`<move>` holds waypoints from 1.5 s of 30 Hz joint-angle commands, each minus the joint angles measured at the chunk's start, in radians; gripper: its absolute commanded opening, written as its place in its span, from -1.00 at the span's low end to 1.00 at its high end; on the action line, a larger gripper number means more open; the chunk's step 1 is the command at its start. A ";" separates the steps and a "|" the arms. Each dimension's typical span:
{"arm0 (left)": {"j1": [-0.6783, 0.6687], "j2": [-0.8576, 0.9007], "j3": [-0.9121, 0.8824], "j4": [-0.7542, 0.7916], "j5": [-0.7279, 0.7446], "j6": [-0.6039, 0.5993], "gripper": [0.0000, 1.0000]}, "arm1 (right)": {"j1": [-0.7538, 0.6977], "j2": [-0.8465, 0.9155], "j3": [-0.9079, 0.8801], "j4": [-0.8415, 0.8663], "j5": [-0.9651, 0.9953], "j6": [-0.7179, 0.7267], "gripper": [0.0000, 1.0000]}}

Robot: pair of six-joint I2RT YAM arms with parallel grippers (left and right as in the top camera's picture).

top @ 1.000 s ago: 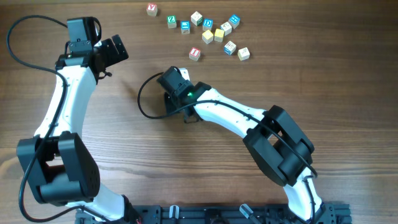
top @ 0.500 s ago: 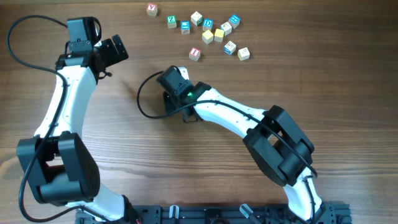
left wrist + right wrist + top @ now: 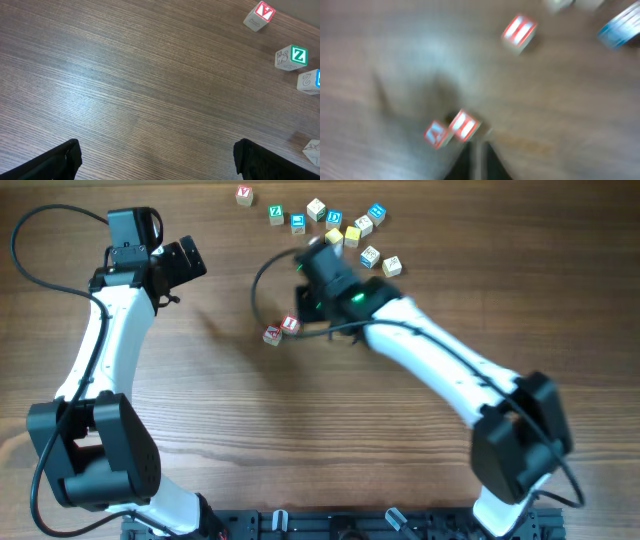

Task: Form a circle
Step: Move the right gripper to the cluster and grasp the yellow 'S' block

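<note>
Two red-lettered cubes (image 3: 272, 334) (image 3: 290, 324) lie side by side, touching, left of the table's middle; no circle is in view. In the blurred right wrist view the same pair (image 3: 436, 134) (image 3: 465, 125) sits just beyond my right gripper (image 3: 480, 162), whose jaws stand a narrow gap apart with nothing between them. From overhead the right wrist (image 3: 328, 272) hangs above the lower edge of the loose cubes. My left gripper (image 3: 160, 160) is wide open over bare wood at the far left (image 3: 185, 262).
Several loose letter cubes are scattered along the far edge, from a red one (image 3: 244, 194) to a plain one (image 3: 391, 266), with green (image 3: 276, 212), yellow (image 3: 352, 236) and blue (image 3: 376, 213) faces. A black cable (image 3: 262, 280) loops beside the right wrist.
The right arm swung up and right from mid-table toward the loose cubes, uncovering two red cubes where it stood. Its jaws have parted slightly. The left arm has not moved.
</note>
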 commanded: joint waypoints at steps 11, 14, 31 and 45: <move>0.002 -0.009 0.005 0.000 0.001 -0.009 1.00 | -0.316 0.164 0.002 0.029 0.077 -0.301 0.57; 0.002 -0.009 0.005 0.000 0.001 -0.009 1.00 | -0.338 0.210 0.002 0.073 0.078 -0.349 0.57; 0.002 -0.009 0.005 0.000 0.001 -0.009 1.00 | -0.352 0.317 0.002 0.242 0.078 -0.423 0.01; 0.002 -0.009 0.005 0.000 0.001 -0.009 1.00 | -0.353 0.332 0.002 0.293 0.078 -0.450 0.00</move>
